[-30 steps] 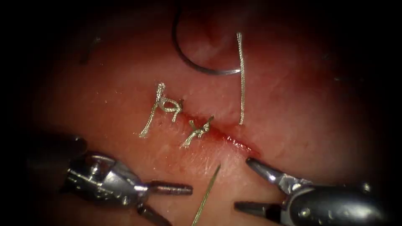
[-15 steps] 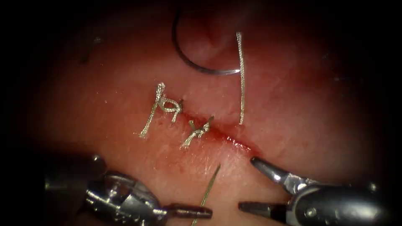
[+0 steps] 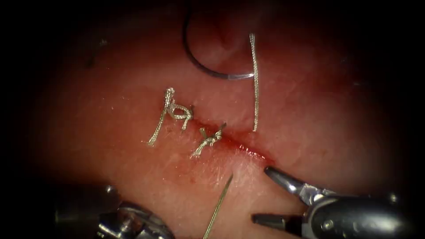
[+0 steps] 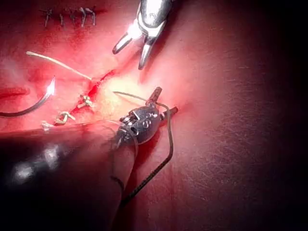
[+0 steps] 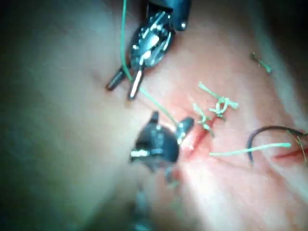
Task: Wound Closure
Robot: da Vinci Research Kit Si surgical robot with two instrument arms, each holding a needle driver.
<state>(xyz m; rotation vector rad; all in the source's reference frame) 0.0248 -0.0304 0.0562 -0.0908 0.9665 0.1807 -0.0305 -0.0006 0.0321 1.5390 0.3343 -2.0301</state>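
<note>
The curved needle (image 3: 204, 68) lies loose on the tissue (image 3: 310, 110) above the cut (image 3: 248, 149), held by neither tool and not in the tissue. A strand of thread (image 3: 256, 88) runs past the needle's end down to the cut's upper edge. Another strand (image 3: 220, 203) comes out below the cut. My right tool (image 3: 260, 194) stands open and holds nothing, its upper jaw near the cut's right end. The left tool's body (image 3: 133, 223) sits low on the left. In the left wrist view its jaws stand open (image 4: 166, 101), with the thread (image 4: 169, 139) draped across them.
Two tied knots (image 3: 178, 110) (image 3: 210, 138) with cut thread ends close the left part of the cut. Red fluid (image 3: 234, 144) lies along its open right part. A row of older stitches (image 4: 70, 17) sits farther off on the tissue.
The left tool moved right, then sank down until its jaws left the endoscope view. The right tool shifted slightly right. Needle and thread stayed put.
</note>
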